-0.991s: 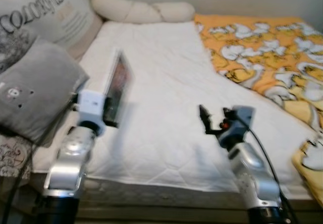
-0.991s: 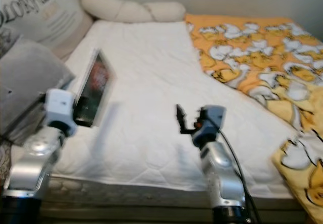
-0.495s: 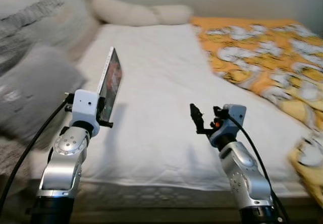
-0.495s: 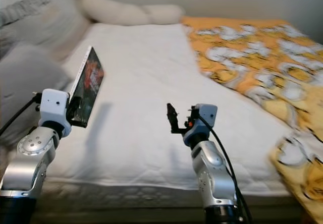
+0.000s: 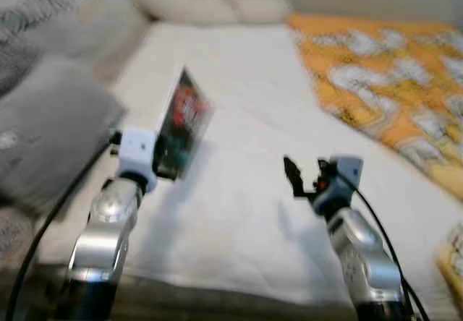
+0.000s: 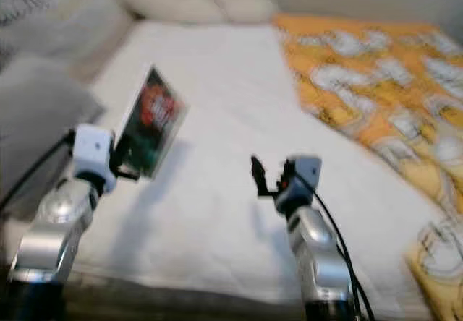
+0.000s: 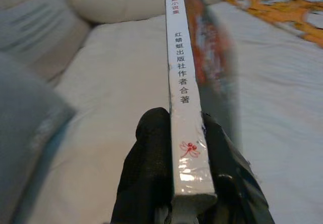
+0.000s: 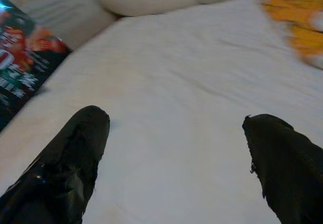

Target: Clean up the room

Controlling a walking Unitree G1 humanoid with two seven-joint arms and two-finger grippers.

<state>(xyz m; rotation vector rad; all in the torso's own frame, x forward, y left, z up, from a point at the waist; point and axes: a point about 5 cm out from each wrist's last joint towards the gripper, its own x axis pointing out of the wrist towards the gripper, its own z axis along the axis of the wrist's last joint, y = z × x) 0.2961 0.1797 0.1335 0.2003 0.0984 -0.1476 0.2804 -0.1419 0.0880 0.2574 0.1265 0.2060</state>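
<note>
My left gripper is shut on a thin book with a white spine and a dark red-and-green cover. It holds the book upright and tilted above the left part of the white mattress. The book's cover also appears at the edge of the right wrist view. My right gripper hovers open over the middle of the mattress, its two black fingers spread wide with nothing between them.
A grey pillow and a printed cushion lie at the left of the bed. A cream bolster runs along the head. An orange patterned blanket covers the right side. The mattress front edge is near me.
The whole picture shifted and blurred, so the camera moved. The book in my left gripper has turned, showing more of its cover. The right gripper stays open.
</note>
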